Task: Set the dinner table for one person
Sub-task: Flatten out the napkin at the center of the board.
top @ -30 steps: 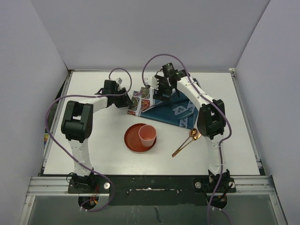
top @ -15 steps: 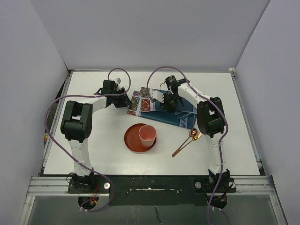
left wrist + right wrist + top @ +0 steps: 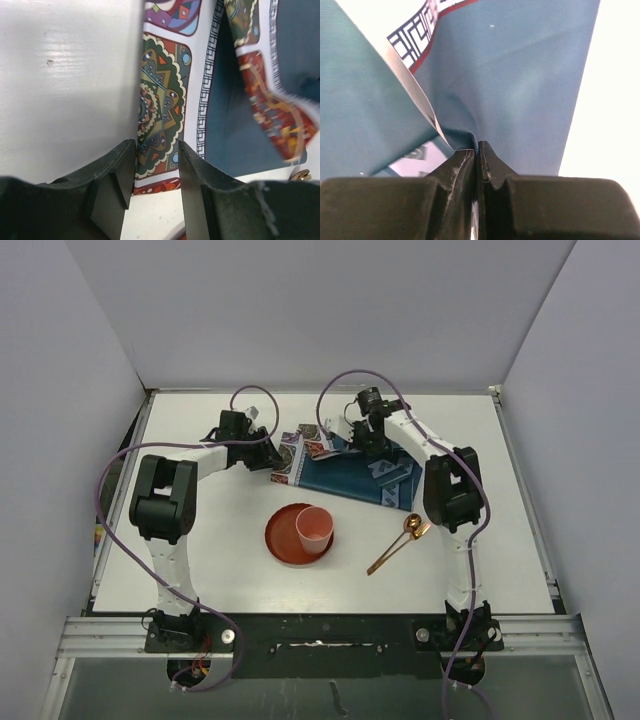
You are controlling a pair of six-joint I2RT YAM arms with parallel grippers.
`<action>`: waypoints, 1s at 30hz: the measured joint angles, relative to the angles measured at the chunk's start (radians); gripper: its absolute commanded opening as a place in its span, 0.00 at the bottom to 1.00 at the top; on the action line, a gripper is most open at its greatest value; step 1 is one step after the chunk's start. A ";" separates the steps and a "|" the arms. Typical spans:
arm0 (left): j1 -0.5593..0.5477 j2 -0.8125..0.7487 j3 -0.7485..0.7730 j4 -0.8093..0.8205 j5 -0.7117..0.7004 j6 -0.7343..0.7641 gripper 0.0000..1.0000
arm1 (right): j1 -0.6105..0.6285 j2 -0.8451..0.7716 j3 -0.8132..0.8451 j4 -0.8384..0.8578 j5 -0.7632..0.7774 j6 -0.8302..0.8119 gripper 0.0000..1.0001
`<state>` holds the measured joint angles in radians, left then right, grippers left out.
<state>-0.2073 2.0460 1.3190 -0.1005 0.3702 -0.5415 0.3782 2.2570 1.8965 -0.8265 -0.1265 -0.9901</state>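
1. The right gripper [image 3: 477,147] has its fingers pressed together on a raised pinch of teal cloth. This is the placemat [image 3: 520,75], which puckers up into the tips, and a patterned band of it folds over just to the left.

2. The left gripper [image 3: 156,150] sits low at the mat's ornamented end with its jaws partway apart. The patterned border shows in the gap, but whether the jaws actually clamp it cannot be told from here.

3. Seen from above, both arms reach to the far middle of the dinner table [image 3: 520,540], the left one at the mat's left end, the right one over its middle. The mat lies rumpled and askew, with its right end folded over towards the left.

4. Nearer the arm bases, a red-brown plate [image 3: 283,548] carries a pink cup [image 3: 314,528]. A copper-coloured spoon [image 3: 398,544] lies on the bare white top to the right. All three are off the mat.

5. The step in hand looks like spreading the placemat, the first piece of the setting. The plate, cup and spoon have yet to be arranged on it.

6. The next move probably calls for the two arms to draw the cloth taut between them and lay it flat and square. The folded end needs turning out before either grip lets go.
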 measured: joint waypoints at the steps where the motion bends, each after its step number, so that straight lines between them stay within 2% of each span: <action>1: 0.000 0.000 0.000 0.000 0.001 0.000 0.37 | -0.002 0.000 0.021 0.010 0.012 0.008 0.00; 10: 0.000 0.000 0.000 0.008 0.008 0.000 0.37 | -0.031 0.023 0.179 0.212 0.132 0.100 0.00; 12: 0.000 0.000 0.000 0.011 0.010 0.001 0.37 | -0.033 0.056 0.216 0.263 0.170 0.114 0.06; 17: 0.000 0.000 0.000 0.011 0.013 0.009 0.37 | -0.040 0.178 0.229 0.421 0.285 0.143 0.09; 18: 0.000 0.000 0.000 0.010 0.013 0.013 0.37 | -0.042 0.211 0.235 0.447 0.303 0.148 0.14; 20: 0.000 0.000 0.000 0.008 0.013 0.024 0.37 | -0.045 0.283 0.262 0.496 0.341 0.163 0.29; 23: 0.000 0.000 -0.002 0.008 0.013 0.040 0.37 | -0.045 0.324 0.264 0.557 0.403 0.169 0.68; 25: 0.000 0.000 -0.008 0.009 0.013 0.051 0.37 | -0.052 0.311 0.257 0.608 0.432 0.181 0.84; 27: 0.000 0.000 -0.014 0.009 0.013 0.056 0.38 | -0.069 0.293 0.245 0.644 0.451 0.187 0.91; 30: 0.000 0.000 -0.016 0.009 0.013 0.058 0.37 | -0.100 0.276 0.234 0.676 0.469 0.187 0.93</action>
<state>-0.2073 2.0460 1.3025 -0.0917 0.3832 -0.4831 0.2787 2.5332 2.1307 -0.1509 0.3424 -0.8028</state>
